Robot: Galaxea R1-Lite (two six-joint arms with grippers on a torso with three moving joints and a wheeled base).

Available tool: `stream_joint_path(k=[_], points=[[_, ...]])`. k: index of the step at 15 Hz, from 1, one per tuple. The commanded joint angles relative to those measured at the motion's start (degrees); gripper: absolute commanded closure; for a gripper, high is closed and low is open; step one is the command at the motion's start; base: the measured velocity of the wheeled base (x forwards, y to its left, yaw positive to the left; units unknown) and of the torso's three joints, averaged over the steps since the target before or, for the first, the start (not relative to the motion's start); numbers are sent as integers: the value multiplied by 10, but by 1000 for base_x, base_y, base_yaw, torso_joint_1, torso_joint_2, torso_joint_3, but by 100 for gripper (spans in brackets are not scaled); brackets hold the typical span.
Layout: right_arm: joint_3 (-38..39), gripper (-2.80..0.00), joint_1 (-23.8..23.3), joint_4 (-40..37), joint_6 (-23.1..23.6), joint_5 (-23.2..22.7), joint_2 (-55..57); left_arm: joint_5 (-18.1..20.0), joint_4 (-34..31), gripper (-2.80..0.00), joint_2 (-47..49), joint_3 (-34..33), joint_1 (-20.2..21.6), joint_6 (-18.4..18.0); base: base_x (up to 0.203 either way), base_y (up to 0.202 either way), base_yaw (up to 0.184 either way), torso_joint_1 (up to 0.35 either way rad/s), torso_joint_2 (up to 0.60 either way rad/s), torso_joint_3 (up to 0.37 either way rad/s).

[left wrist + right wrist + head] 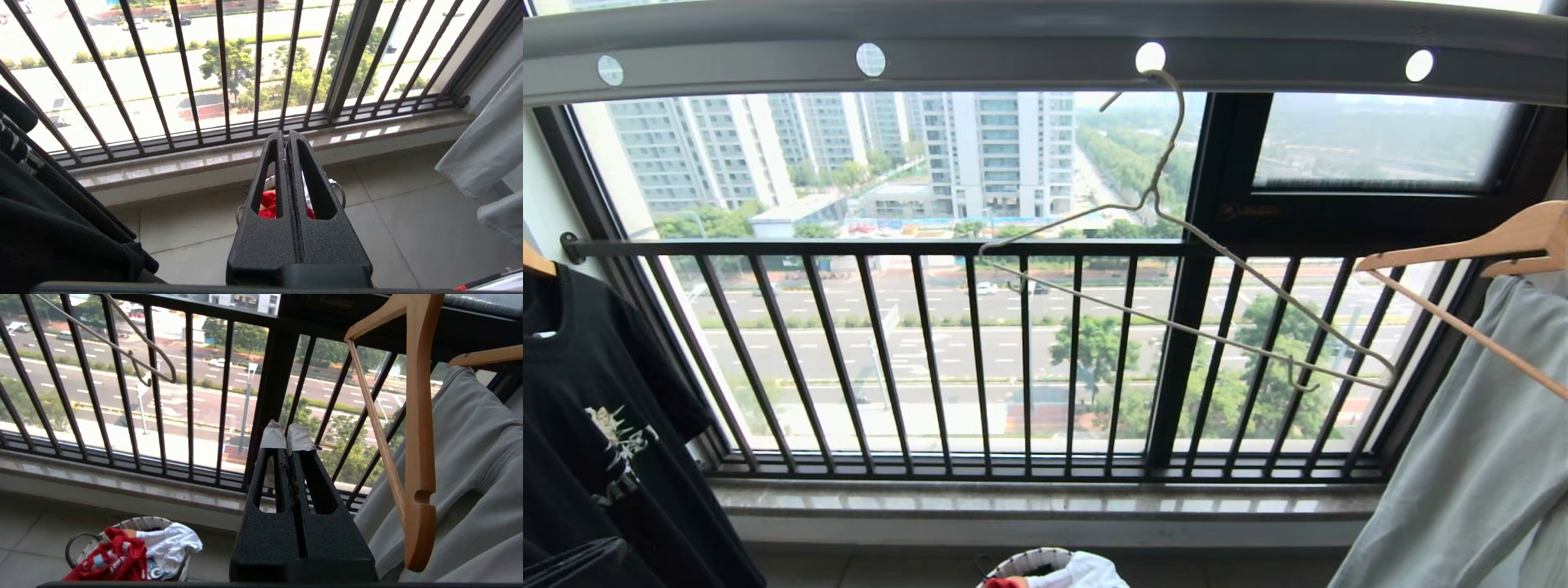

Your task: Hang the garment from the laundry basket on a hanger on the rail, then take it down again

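Right wrist view: with the garment lying in the basket and the hanger bare, both grippers, left and right, are being carried closed and empty, so a reach down is being called for.

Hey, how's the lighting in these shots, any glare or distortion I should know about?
Head view: strong backlight through the window, the rail bowed by the lens, black T-shirt dark but its pale print clear. Left wrist view: the street is washed out. Right wrist view: evenly lit, the garment clearly red in the laundry basket.
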State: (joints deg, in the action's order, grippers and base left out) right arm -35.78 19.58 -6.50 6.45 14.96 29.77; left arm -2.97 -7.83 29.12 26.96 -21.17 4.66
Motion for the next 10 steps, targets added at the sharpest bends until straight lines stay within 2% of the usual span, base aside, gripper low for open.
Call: stream_joint_path(k=[1, 4, 6, 8, 10], points=[[66, 0, -47, 1, -5, -1, -31, -5, 1, 0, -93, -19, 62, 21, 0, 0, 0, 0, 0, 0], [127, 0, -98, 1, -39, -2, -75, -16, 8, 0, -126, -29, 137, 43, 0, 0, 0, 0, 0, 0], [153, 0, -108, 1, -56, 0, -101, -93, 47, 0, -129, -39, 141, 63, 0, 0, 0, 0, 0, 0], [162, 0, -139, 1, -59, -1, -113, -150, 61, 0, -129, -36, 141, 63, 0, 0, 0, 0, 0, 0], [164, 0, -150, -1, -58, -2, -134, -152, 63, 0, -129, -35, 155, 41, 0, 0, 0, 0, 0, 0]])
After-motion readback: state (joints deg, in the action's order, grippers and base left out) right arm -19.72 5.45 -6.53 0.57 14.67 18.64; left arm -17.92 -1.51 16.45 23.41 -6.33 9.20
